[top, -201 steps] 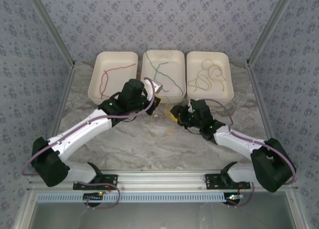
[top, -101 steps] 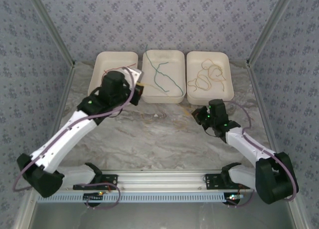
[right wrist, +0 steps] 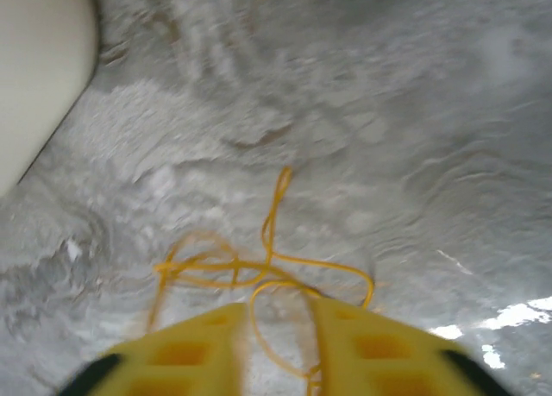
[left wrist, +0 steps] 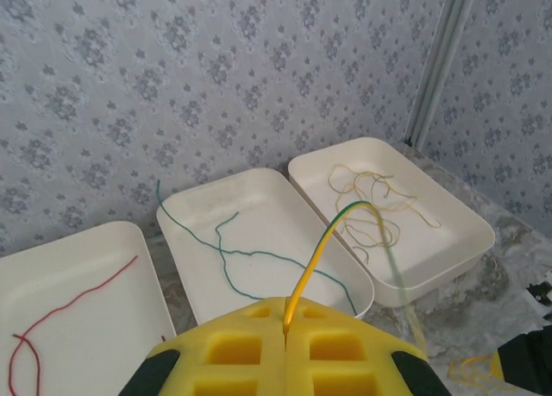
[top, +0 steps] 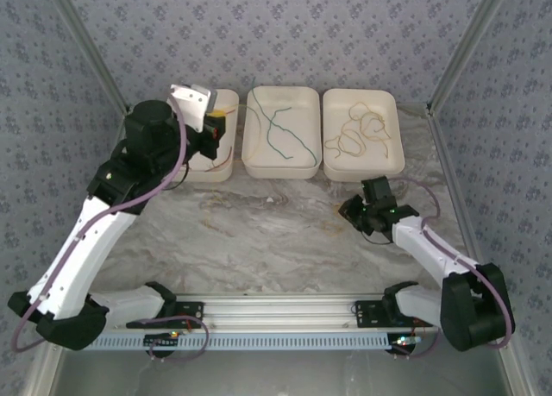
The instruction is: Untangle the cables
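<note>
My left gripper (top: 216,125) hangs raised over the left tray, shut on a thin cable (left wrist: 323,241) that is yellow at the jaws and green at the top of its arc, then drops away right toward the table. My right gripper (top: 349,209) sits low over the marble, right of centre. Its jaws stand open around a loose yellow cable tangle (right wrist: 259,267) lying on the table. A red cable (left wrist: 78,301) lies in the left tray, a green cable (top: 281,130) in the middle tray, and several yellow cables (top: 362,130) in the right tray.
Three white trays stand side by side at the back: left (top: 226,167), middle (top: 252,165), right (top: 332,167). A corner of the right tray (right wrist: 34,68) lies just left of my right gripper. Patterned walls and metal posts enclose the marble table (top: 259,232).
My left arm rose and swung from the table's middle back-left over the left tray, keeping the cable pinched. My right gripper drew away to the right and its jaws opened over the yellow tangle.
</note>
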Controlling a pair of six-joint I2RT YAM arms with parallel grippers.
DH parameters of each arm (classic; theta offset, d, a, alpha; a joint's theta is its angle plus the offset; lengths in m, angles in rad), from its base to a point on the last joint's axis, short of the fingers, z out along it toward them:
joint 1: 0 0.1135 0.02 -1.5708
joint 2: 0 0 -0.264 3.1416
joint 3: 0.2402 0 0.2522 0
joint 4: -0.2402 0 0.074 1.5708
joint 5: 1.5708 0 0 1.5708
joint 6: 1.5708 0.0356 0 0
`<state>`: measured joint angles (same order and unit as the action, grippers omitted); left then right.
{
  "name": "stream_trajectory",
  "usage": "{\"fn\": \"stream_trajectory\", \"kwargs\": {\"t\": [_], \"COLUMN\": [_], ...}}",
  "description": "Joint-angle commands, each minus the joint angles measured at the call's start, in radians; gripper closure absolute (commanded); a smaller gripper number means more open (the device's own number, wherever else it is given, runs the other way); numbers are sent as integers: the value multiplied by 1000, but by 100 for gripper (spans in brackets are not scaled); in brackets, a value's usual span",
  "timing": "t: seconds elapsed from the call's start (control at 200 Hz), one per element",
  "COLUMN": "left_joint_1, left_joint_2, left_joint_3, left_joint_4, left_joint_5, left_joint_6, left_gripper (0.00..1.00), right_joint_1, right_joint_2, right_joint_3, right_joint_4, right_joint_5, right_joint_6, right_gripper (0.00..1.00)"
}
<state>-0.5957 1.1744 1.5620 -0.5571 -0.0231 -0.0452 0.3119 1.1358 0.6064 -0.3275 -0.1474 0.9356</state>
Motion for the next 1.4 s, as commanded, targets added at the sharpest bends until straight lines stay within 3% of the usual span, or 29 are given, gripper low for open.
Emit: {"fn": "stream_trajectory", "kwargs": {"t": [0.0, 0.135, 0.335, 0.435, 0.57, 0.63, 0.739, 1.039, 1.184, 1.299, 1.394], "left_joint_1": [3, 2, 1, -2, -15, -18, -27, -66, -87, -100, -113], "left_joint_2": [37, 75, 133, 156, 172, 185, 235, 377, 440, 481, 506], "left_joint_3": [42, 56, 56, 56, 52, 60, 109, 207, 279, 338, 382], "left_joint_4": [-33, -5, 62, 97, 147, 165, 185, 329, 341, 321, 287], "left_joint_5": [49, 89, 157, 180, 191, 204, 238, 280, 283, 298, 302], "left_joint_6": [8, -8, -53, -71, -90, -98, -120, -186, -194, -202, -196], "left_gripper": [100, 100, 100, 100, 100, 100, 100, 100, 100, 100, 100], "right_joint_1": [63, 153, 238, 239, 236, 252, 289, 289, 268, 263, 241], "right_joint_2": [-114, -248, -373, -363, -358, -336, -276, -177, -176, -207, -234], "right_joint_3": [56, 118, 174, 180, 100, 102, 252, 398, 341, 227, 130], "right_joint_4": [-89, -164, -115, -46, 211, 306, 171, 126, 143, 243, 404], "right_joint_5": [109, 201, 204, 126, 28, 20, 104, 220, 229, 247, 270], "right_joint_6": [14, 37, -10, -6, 191, 210, 97, -182, -179, -177, -289], "right_gripper": [49, 39, 37, 37, 38, 38, 40, 37, 37, 38, 40]}}
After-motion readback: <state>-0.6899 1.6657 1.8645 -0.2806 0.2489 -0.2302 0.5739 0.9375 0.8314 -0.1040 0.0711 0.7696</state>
